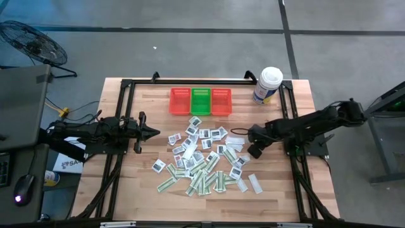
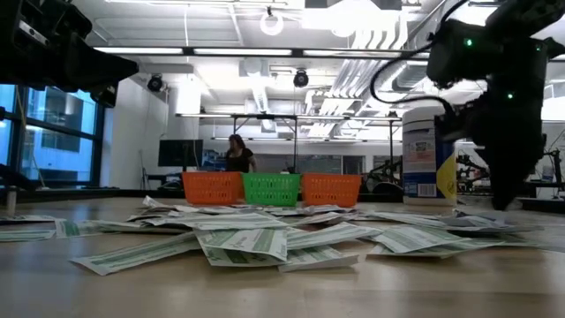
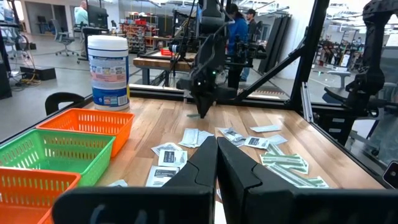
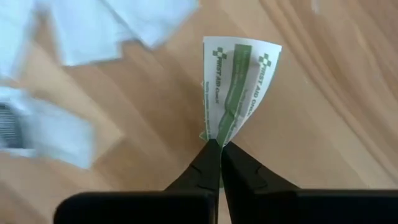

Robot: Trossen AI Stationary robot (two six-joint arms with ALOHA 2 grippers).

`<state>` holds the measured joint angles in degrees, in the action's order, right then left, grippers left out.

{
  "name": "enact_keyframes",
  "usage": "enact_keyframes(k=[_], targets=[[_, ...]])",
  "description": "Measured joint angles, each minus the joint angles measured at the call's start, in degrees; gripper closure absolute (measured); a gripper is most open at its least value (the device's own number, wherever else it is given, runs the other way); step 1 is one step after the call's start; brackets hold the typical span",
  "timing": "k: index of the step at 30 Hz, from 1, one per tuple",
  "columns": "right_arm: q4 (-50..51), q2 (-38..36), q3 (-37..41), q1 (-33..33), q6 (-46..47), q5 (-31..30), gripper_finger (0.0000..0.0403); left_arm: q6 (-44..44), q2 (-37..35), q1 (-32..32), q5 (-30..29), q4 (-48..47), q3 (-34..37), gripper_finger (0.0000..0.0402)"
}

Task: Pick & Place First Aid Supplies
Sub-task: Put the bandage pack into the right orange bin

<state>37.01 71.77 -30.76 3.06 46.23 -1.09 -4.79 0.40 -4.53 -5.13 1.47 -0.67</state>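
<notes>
- Packet (image 4: 238, 93), green-and-white strip, pinched at one end between the clenched fingers of the right hand (image 4: 219, 144), creased upward off the wood; at the right edge of the scattered pile in the high view.
- Remaining first aid supplies (image 1: 199, 158) spread loose across the middle of the surface (image 1: 126, 190), white squares and green strips overlapping.
- Red, green, red baskets (image 1: 200, 101) lined up at the far edge, apparently holding nothing yet; contents hard to judge from above.
- White tub (image 1: 267, 85) just right of the baskets.
- Left hand (image 1: 152, 132) clenched on nothing, waiting near the pile's left side.
- Progress, by judgement: barely begun; one strip grasped, nearly everything left to sort.
</notes>
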Motion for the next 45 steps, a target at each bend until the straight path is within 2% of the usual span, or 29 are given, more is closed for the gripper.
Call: enact_keyframes(k=[14, 20, 24, 33, 45], targets=[[-15.08, -15.92, -0.16, -0.06, -3.57, -1.45, 0.0402, 0.0, 0.0, 0.01, 0.0, 0.0, 0.0, 0.04], [-24.12, -19.46, -0.24, -0.17, -7.48, 0.41, 0.0403, 0.01, 0.0, 0.0, 0.0, 0.0, 0.0, 0.04], [-27.54, -19.64, -0.31, -3.17, -6.4, 1.7, 0.0403, 0.0, 0.0, 0.0, 0.0, -0.02, 0.0, 0.04], [-28.51, -14.75, -1.37, -13.93, -2.88, 1.86, 0.0403, 0.01, -0.01, 0.0, 0.0, -0.02, 0.0, 0.04], [-25.18, 6.09, -17.43, -24.19, -6.27, 1.58, 0.0403, 0.01, 0.0, 0.0, 0.0, -0.02, 0.0, 0.04]])
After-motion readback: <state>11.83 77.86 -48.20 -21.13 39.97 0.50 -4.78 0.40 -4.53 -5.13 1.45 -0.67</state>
